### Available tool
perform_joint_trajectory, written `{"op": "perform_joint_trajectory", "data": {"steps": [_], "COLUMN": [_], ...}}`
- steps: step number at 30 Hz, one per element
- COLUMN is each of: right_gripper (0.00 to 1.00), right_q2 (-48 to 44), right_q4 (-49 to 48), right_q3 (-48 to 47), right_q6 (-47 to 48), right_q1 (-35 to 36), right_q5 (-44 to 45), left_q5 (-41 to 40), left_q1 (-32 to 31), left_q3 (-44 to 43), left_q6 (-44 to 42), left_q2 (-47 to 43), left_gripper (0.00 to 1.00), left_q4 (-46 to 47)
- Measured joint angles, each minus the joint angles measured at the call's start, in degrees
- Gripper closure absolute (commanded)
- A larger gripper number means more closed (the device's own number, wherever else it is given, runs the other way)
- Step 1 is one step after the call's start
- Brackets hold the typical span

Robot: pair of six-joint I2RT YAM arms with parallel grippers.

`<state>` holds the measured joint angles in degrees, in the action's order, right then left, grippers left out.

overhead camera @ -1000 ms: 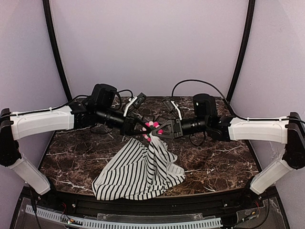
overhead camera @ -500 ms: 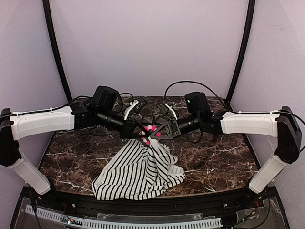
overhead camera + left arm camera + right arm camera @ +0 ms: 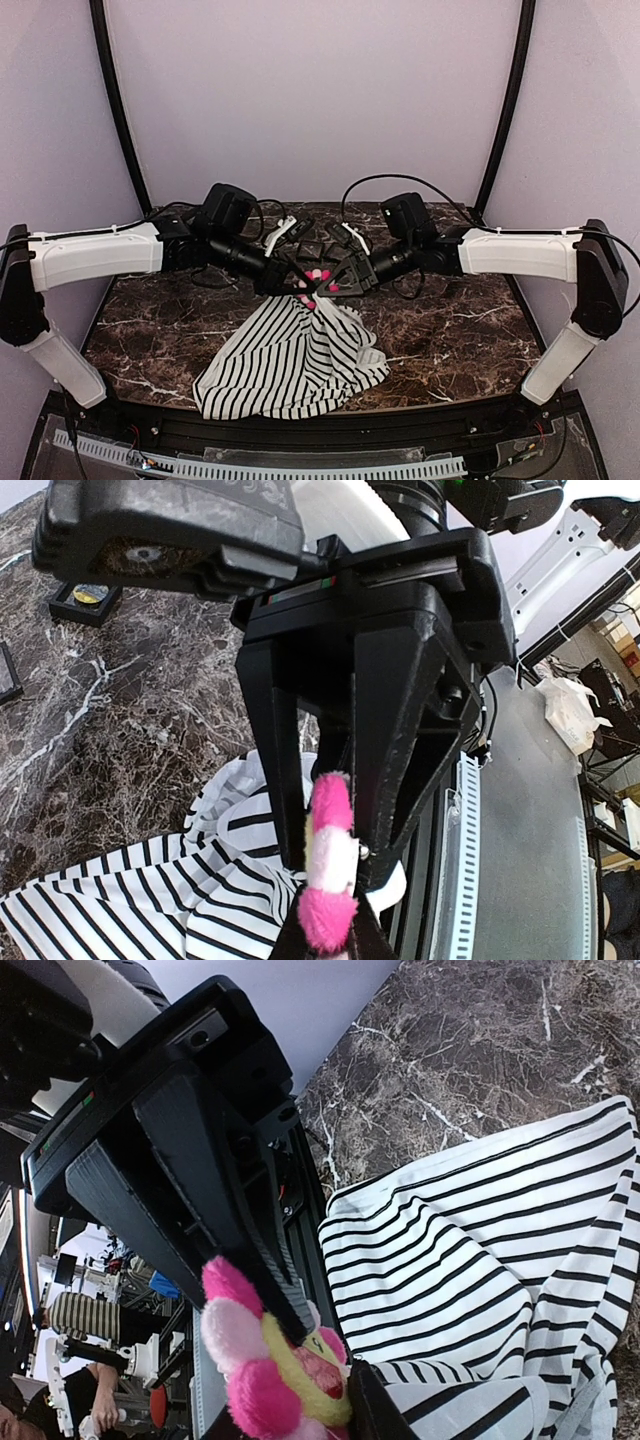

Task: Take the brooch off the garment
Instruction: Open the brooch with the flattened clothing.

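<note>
I read the brooch (image 3: 265, 1360) as raised above the middle of the bench (image 3: 150, 320), caught between two opposed end effectors whose tips meet on a line roughly parallel to the far edge. The left end effector (image 3: 300, 288) is closed narrow, its tips pinched at the brooch's yellow-green centre. Whether they also trap cloth, I cannot tell. The right end effector (image 3: 333, 287) faces it from the opposite side with its jaws standing apart, one to each side of the brooch, and a gap shows between them. From the left wrist view the brooch presents edge-on, so its flat face is turned toward the far edge. Both tips are equally near, and only the left has a grip. The garment (image 3: 290, 360) hangs from the brooch and spreads down to the near edge. In my judgement, separation depends on pulling along the shared line of the arms. A small black box (image 3: 85, 598) near the far edge holds a yellowish round item.
</note>
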<state>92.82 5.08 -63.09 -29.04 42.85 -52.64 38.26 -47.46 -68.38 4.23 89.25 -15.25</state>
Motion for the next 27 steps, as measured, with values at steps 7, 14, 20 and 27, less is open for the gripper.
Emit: {"op": "perform_joint_trajectory", "data": {"steps": [7,14,20,27], "right_gripper": [0.50,0.31,0.19,0.14], "right_q2": [-1.14,-5.49,-11.30,-18.25], "right_q4": [0.96,-1.95,-4.94,-9.92], "right_q3": [0.28,2.14,5.20,9.11], "right_q6": [1.44,3.26,3.65,3.19], "right_q1": [-0.28,-0.74,-1.09,-1.55], "right_q5": [0.55,1.92,5.16,8.07], "left_q5": [0.31,3.58,5.95,7.96], "left_q1": [-0.39,-0.61,-0.33,0.37], "left_q3": [-0.61,-1.75,-1.92,-1.92], "left_q6": [0.72,2.56,3.67,4.46], "left_q2": [0.20,0.44,0.46,0.48], "left_gripper": [0.99,0.99,0.99,0.99], "left_q4": [0.74,4.20,5.79,6.36]}}
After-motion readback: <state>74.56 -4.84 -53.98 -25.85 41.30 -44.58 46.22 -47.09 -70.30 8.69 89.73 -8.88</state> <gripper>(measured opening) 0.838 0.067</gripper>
